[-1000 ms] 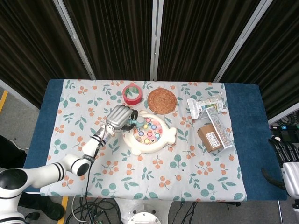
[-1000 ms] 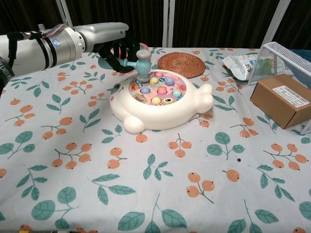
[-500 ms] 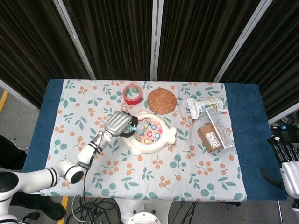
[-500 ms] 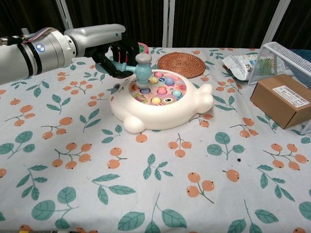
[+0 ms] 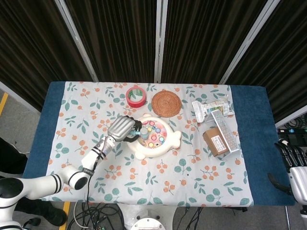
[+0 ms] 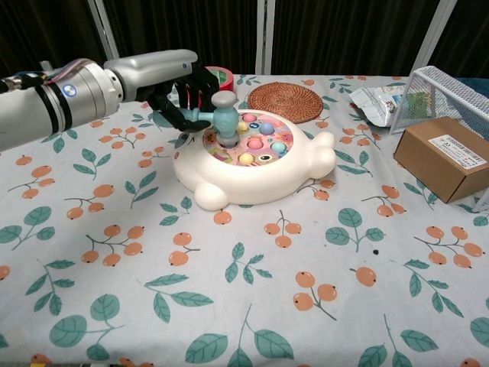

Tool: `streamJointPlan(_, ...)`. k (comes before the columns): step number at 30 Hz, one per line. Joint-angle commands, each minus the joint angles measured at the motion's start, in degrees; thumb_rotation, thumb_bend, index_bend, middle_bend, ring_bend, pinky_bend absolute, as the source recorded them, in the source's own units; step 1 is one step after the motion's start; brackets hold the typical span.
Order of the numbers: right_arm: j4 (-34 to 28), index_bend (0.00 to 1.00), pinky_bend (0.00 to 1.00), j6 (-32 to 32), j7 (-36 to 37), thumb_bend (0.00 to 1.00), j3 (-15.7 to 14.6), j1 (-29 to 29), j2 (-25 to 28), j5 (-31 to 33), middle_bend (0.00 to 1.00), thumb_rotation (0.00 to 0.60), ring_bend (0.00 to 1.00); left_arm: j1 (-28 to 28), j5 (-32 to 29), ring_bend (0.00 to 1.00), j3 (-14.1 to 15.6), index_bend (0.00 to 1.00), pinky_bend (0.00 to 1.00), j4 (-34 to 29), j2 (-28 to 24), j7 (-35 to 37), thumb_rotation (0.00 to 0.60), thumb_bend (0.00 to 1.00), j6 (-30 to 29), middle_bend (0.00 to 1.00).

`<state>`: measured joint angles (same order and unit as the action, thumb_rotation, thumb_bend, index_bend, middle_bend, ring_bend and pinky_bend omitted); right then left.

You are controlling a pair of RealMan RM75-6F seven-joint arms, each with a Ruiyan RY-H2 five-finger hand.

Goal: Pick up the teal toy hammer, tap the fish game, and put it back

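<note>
Left hand [image 6: 177,95]: dark fingers curled around the hammer's handle, gripping it; silver forearm with a black band reaches in from the left.
Teal toy hammer [image 6: 224,120]: smooth plastic, barrel-shaped teal head with a grey rounded cap, held upright with its lower face down on the fish game's left side.
Fish game [image 6: 256,167]: glossy cream plastic, rounded fish-like body with stubby fins, its round top face set with small pastel pegs in pink, blue, yellow and green; it sits mid-table.
Right hand [image 5: 293,165]: at the far right edge of the head view, off the table, dark fingers straight and apart, holding nothing.
Tablecloth [image 6: 252,298]: pale fabric printed with orange cherries and teal leaves, over a blue table cover.
Tape roll [image 5: 135,96]: red ring with a green inner face, behind the game.
Coaster [image 6: 285,98]: round, woven brown fibre in a spiral.
Cardboard box [image 6: 446,157]: plain brown, with a white label whose print is too small to read.
Wire basket [image 6: 443,86]: silvery mesh, tilted behind the box.
Packets [image 5: 206,109]: crinkled silvery wrappers, writing illegible.
</note>
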<state>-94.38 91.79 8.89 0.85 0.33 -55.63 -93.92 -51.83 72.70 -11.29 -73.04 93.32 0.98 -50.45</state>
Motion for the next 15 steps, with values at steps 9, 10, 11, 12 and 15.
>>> streamJointPlan(9,0.17,0.0,0.0,-0.34,0.31,0.2,0.0,0.34,-0.04,-0.37,0.09,0.6,0.0,6.52,0.64,0.45,1.07,0.66,0.43,0.56,-4.54,7.14,0.6,0.48,-5.11,0.58)
streamJointPlan(10,0.16,0.0,0.0,-0.46,0.3,0.2,0.01,0.44,-0.07,-0.41,0.09,0.6,0.0,7.15,0.79,0.45,1.53,0.66,0.43,1.83,-4.18,8.3,0.6,0.48,-5.21,0.57)
streamJointPlan(11,0.15,0.0,0.0,-0.58,0.28,0.2,0.01,0.52,-0.1,-0.42,0.09,0.6,0.0,7.54,0.96,0.44,1.93,0.65,0.43,2.9,-3.83,9.05,0.6,0.48,-5.17,0.57)
streamJointPlan(12,0.14,0.0,0.0,-0.71,0.26,0.2,0.01,0.59,-0.15,-0.41,0.09,0.6,0.0,7.87,1.09,0.44,2.3,0.65,0.42,4.05,-3.4,9.68,0.6,0.48,-5.06,0.57)
streamJointPlan(15,0.12,0.0,0.0,-1.2,0.28,0.2,0.0,0.85,-0.27,-0.34,0.09,0.6,0.0,8.66,1.68,0.43,3.35,0.64,0.4,7.7,-1.72,11.81,0.6,0.48,-4.51,0.56)
